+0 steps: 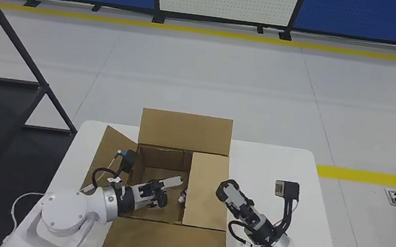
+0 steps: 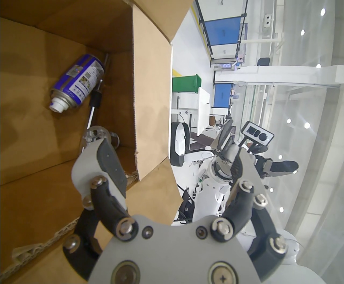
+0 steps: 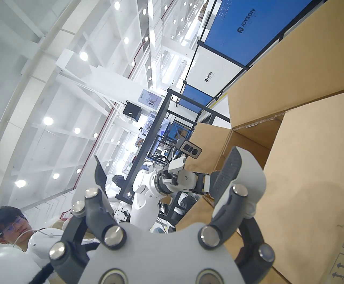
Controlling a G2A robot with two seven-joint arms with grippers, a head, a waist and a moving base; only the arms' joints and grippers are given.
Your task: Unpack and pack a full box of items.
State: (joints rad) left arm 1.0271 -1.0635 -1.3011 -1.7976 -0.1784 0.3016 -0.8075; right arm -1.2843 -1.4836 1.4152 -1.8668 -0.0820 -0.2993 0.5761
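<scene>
An open cardboard box (image 1: 207, 192) stands mid-table with its right flap folded in over part of the opening and its other flaps spread. On its floor lies a blue spray can (image 2: 76, 80) with a white nozzle, and beside it a slim metal tool (image 2: 94, 107). The can is a small blue spot (image 1: 184, 193) in the top view. My left gripper (image 1: 165, 194) is inside the box opening, open and holding nothing (image 2: 169, 153), a short way from the can and tool. My right gripper (image 1: 228, 192) is outside the box beside the right flap (image 3: 303, 174), open with nothing between its fingers (image 3: 166, 172).
The box's far flap (image 1: 186, 131) stands up at the back, and the near flap (image 1: 164, 246) lies toward me. Bare white table (image 1: 282, 167) shows to the right of the box. A dark metal rack (image 1: 13, 49) stands off the table's left side.
</scene>
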